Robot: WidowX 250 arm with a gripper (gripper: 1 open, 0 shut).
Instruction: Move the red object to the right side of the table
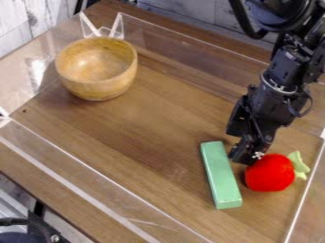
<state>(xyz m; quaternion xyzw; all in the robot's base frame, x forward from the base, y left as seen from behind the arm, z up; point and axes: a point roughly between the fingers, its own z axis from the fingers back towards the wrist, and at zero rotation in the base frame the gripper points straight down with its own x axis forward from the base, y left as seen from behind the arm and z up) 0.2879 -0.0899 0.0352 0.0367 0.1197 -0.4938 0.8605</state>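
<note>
The red object (269, 173) lies on the table (152, 119) near its right edge, toward the near right corner, a round bright-red toy fruit with a pale green stem piece (299, 163) sticking out on the side that faces the right edge. Just beside it, toward the middle of the table, a long green block (219, 175) lies flat, its length running roughly from the far side toward the near edge; a narrow strip of wood shows between block and fruit, so the two look apart. The pincer (250, 142) hangs just above and behind the red object, pointing steeply down, its dark fingers spread wide and released, with nothing between them. The lower finger (242, 150) comes down close to the far end of the green block and to the upper left of the fruit; whether it touches either cannot be told from this view. The black arm rises from the pincer toward the far right corner and leaves the picture at the top. Well apart from all this, near the far left corner, a wooden bowl (95, 67) stands upright with its hollow showing. Low clear plastic walls (51, 152) border the brown wood-grain table along its edges.
</note>
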